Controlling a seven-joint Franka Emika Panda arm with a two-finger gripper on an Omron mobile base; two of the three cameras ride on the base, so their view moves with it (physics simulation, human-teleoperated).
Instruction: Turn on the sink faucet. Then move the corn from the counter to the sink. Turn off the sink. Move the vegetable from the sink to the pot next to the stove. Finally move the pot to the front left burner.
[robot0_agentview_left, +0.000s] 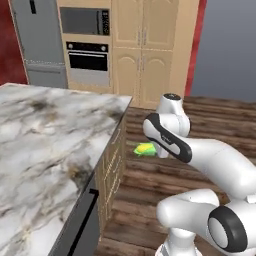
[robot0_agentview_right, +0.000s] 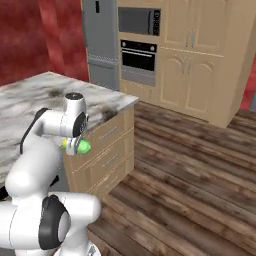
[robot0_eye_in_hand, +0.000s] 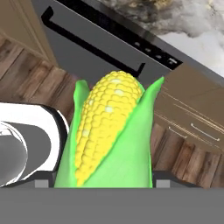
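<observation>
My pincer is clamped round the corn, carrying it in the air beside the tabletop, over the wooden floor. I judge this a carrying step; next I must bring it over its target and release.

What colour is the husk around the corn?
Bright green, around the corn and its yellow kernels; clearest in the hand view.

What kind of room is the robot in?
It looks like a kitchen. There is a built-in oven with a microwave above it, a grey fridge, and a marble counter on wooden cabinets.
</observation>
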